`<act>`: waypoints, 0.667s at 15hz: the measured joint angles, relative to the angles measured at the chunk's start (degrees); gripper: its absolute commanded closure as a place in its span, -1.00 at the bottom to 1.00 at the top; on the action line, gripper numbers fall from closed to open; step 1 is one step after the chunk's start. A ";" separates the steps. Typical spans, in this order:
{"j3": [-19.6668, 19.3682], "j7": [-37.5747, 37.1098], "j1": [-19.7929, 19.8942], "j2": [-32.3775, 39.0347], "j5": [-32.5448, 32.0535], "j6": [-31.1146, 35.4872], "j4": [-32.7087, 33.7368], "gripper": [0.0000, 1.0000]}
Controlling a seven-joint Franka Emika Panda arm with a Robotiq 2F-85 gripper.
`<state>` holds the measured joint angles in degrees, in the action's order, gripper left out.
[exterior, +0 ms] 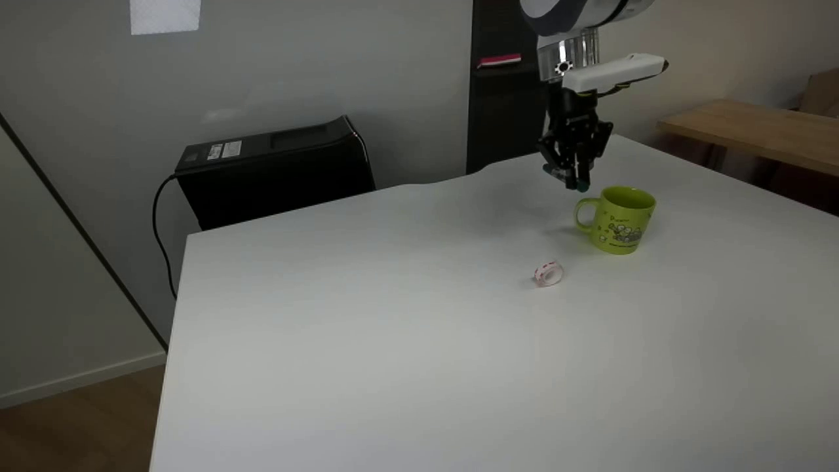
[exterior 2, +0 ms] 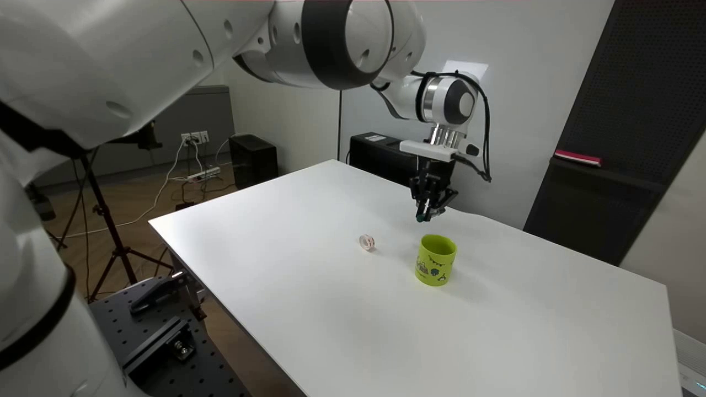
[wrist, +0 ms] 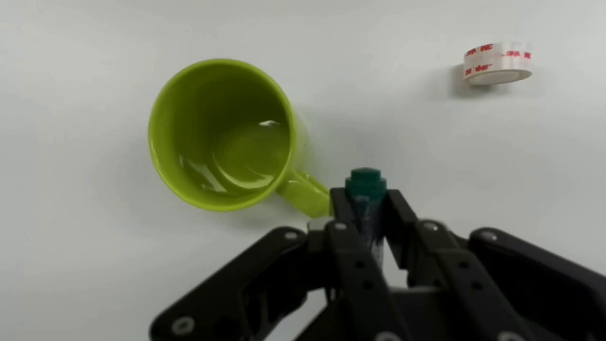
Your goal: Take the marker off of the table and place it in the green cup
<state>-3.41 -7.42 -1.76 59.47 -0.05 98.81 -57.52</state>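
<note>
A tall dark panel [exterior: 505, 118] broke up the grey wall [exterior: 328, 72] — brown floor [exterior: 78, 429] showed low down — and a wooden table [exterior: 760, 133] stood nearby

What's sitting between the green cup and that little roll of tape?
Nothing but bare white table lies between the green cup and the roll of tape; this shows in the wrist view and in both exterior views.

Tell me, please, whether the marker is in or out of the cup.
Out: in the wrist view, the gripper holds the marker outside the cup.
</note>
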 measured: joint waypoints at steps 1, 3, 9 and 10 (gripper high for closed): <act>0.01 -0.17 0.44 -0.16 0.65 -1.51 0.70 0.89; 0.03 -0.64 1.38 -1.03 2.29 -4.12 1.22 0.89; 0.00 -4.18 3.79 -5.37 8.23 -9.49 0.45 0.89; -0.01 -4.90 4.10 -6.21 9.29 -10.09 -0.10 0.89</act>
<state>-3.42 -12.32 2.34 53.27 9.24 88.72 -57.62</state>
